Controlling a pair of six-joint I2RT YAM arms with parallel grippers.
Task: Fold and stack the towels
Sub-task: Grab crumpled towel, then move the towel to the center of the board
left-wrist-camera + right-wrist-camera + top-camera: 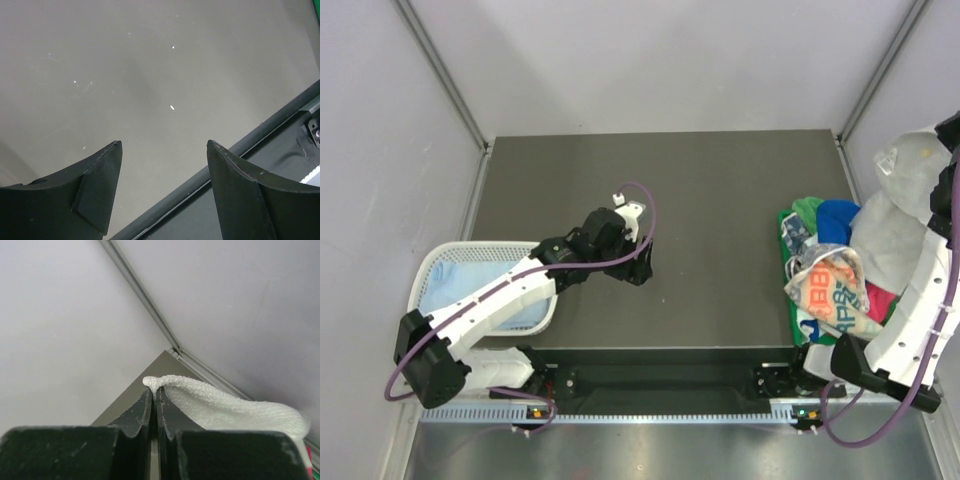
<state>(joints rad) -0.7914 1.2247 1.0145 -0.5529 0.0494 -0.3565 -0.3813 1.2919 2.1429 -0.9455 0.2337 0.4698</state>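
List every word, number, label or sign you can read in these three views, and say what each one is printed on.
Printed towel: orange and teal block letters, crumpled and too blurred to read.
White towel pinched in the right gripper: plain, no text.
Table and basket: no text visible.

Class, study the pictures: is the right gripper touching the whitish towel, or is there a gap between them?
Touching. The right wrist view shows the right gripper closed on a pinched fold of the whitish towel, with no gap.
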